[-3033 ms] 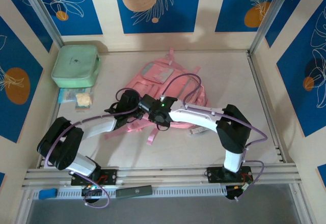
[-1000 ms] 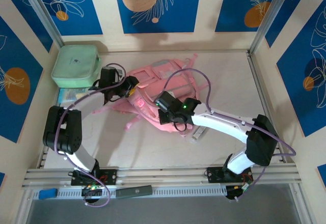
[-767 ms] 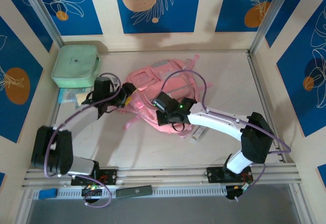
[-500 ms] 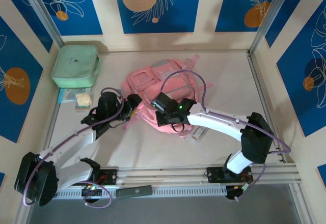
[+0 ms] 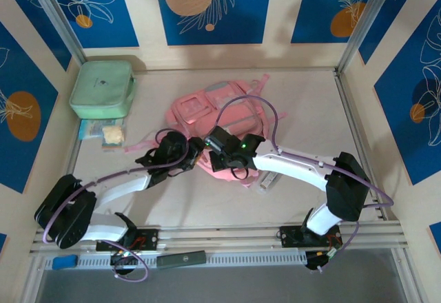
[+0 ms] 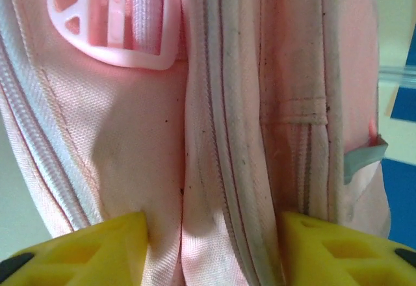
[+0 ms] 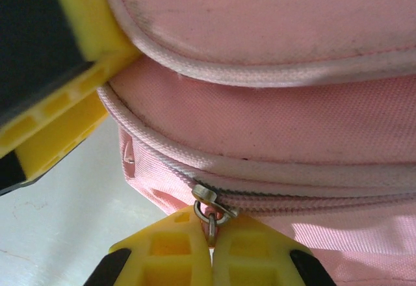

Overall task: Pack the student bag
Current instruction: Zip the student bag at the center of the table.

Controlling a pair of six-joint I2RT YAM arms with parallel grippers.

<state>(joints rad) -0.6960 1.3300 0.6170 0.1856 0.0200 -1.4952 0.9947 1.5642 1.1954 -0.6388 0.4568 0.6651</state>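
**Bag** (image 5: 207, 107): pink and soft. You find it lying flat mid-table (image 5: 310, 110), straps trailing toward the left. It is not yet packed, judging by the loose goods outside it.

**Right gripper** (image 7: 209, 227): fingers fully closed, pinching the metal zip pull (image 7: 208, 209) at the bag's near edge. You hold it by the ring, presumably so that drawing the arm along the seam runs the zip.

**Left gripper** (image 6: 212, 224): fingers about half apart, astride a seamed fold of the bag that fills the gap and touches both pads. It is not clamped yet; the fingers are still closing. The likely purpose is an anchor, so the soft fabric stays taut against the zip's pull instead of sliding with it. A pink strap buckle (image 6: 114, 19) sits just beyond.

**Both grippers**: you have them close together at the near edge of the bag.

**Green case** (image 5: 102, 88): far left corner, well apart from the bag. A small packet (image 5: 111, 134) lies just in front of it.
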